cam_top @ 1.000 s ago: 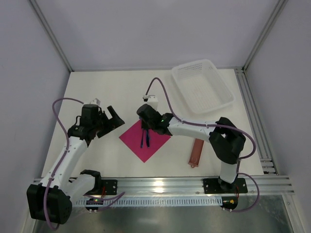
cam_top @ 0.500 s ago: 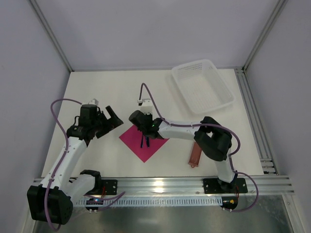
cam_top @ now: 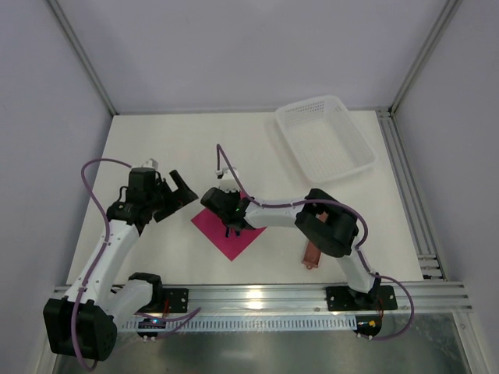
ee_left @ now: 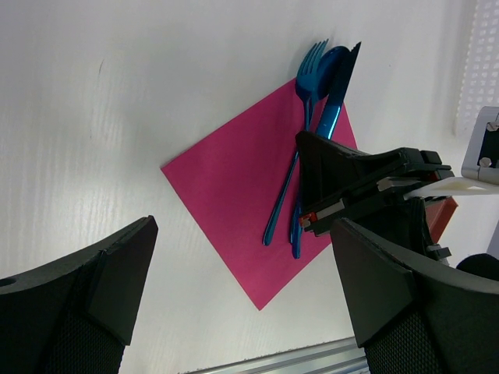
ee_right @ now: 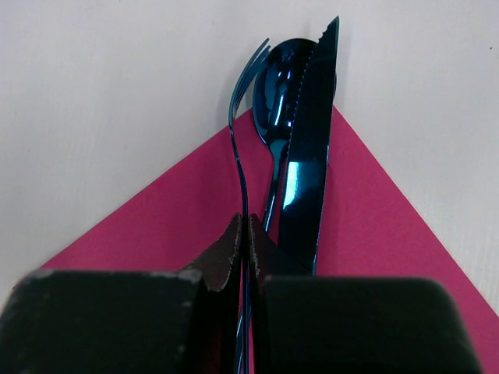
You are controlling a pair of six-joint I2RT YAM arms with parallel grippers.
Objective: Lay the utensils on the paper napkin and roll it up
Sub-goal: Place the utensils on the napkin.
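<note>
We note the left gripper (cam_top: 182, 188) wide open and empty, held just beside the pink napkin (ee_left: 234, 187). The right gripper (ee_right: 248, 234) is closed over the napkin. The fork (ee_right: 238, 148) handle runs into the seam between its fingertips, and we cannot tell whether it is pinched. Fork, spoon (ee_right: 273, 93) and knife (ee_right: 308, 140) lie side by side on the napkin, their heads past its corner.

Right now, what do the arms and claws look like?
Both arms are alike: the left arm and right arm have white links, black joints and a looping purple cable. The left claw and right claw are black, with blunt wedge-shaped fingers.
</note>
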